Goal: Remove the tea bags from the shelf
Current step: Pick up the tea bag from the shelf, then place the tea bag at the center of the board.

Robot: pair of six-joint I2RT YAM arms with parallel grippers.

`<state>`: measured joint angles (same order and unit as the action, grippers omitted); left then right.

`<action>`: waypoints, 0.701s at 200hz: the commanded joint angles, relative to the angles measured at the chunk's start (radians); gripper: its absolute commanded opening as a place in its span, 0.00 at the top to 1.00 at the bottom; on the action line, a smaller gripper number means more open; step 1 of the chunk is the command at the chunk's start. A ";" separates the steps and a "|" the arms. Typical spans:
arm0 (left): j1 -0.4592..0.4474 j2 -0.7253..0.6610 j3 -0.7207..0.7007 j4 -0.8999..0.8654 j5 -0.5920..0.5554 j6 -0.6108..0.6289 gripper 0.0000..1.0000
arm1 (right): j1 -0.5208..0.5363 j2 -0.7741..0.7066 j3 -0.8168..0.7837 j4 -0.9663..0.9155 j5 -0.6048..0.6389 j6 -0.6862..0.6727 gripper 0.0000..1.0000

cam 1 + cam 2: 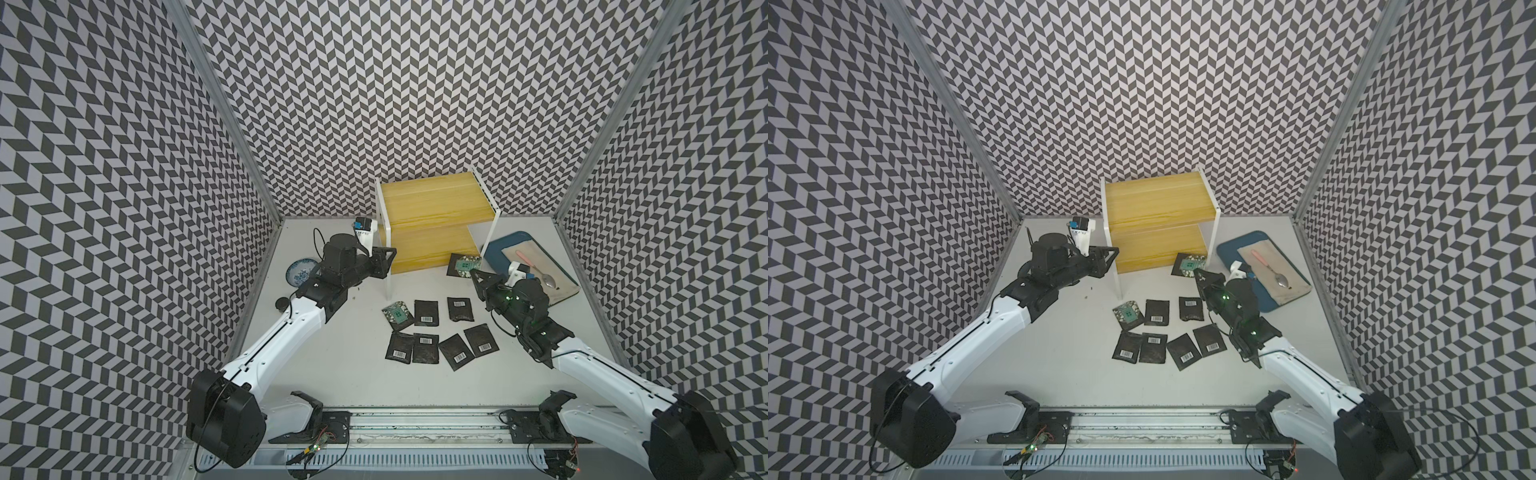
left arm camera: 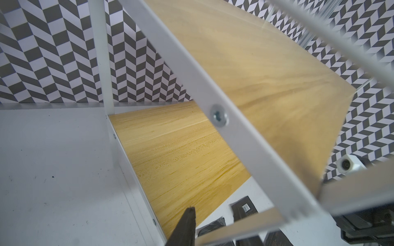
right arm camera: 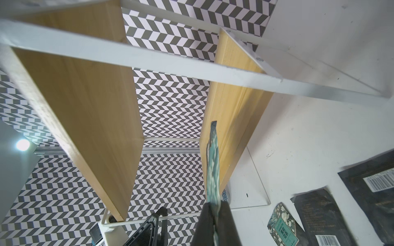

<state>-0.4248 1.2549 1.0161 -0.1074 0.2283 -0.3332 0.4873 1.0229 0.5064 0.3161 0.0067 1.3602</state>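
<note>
Now, nearest me, seven tea bags (image 1: 426,348) lie flat on the table (image 1: 332,353). Beyond them my right claw (image 1: 473,272) is clenched on a green-faced tea bag (image 1: 466,264) at the lower front corner of the shelf (image 1: 432,208), beside the blue tray (image 1: 496,253). My left claw (image 1: 386,262) straddles the shelf's front leg; gripping or not, I cannot tell.
</note>
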 commanded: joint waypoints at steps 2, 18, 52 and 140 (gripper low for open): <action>0.007 -0.015 0.039 -0.010 -0.014 0.005 0.65 | -0.020 -0.079 -0.028 -0.059 0.021 -0.046 0.96; 0.009 -0.015 0.045 -0.015 -0.013 0.006 0.64 | -0.059 -0.126 -0.042 -0.106 -0.005 -0.075 0.96; 0.015 -0.015 0.058 -0.024 -0.006 0.011 0.59 | -0.195 -0.204 -0.088 -0.198 -0.097 -0.128 0.95; 0.033 -0.044 0.061 -0.046 0.007 0.000 0.46 | -0.490 -0.061 -0.066 -0.328 -0.351 -0.465 0.92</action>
<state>-0.4023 1.2488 1.0492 -0.1452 0.2295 -0.3328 0.0288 0.8940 0.4175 -0.0071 -0.2424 1.0382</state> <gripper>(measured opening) 0.535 0.077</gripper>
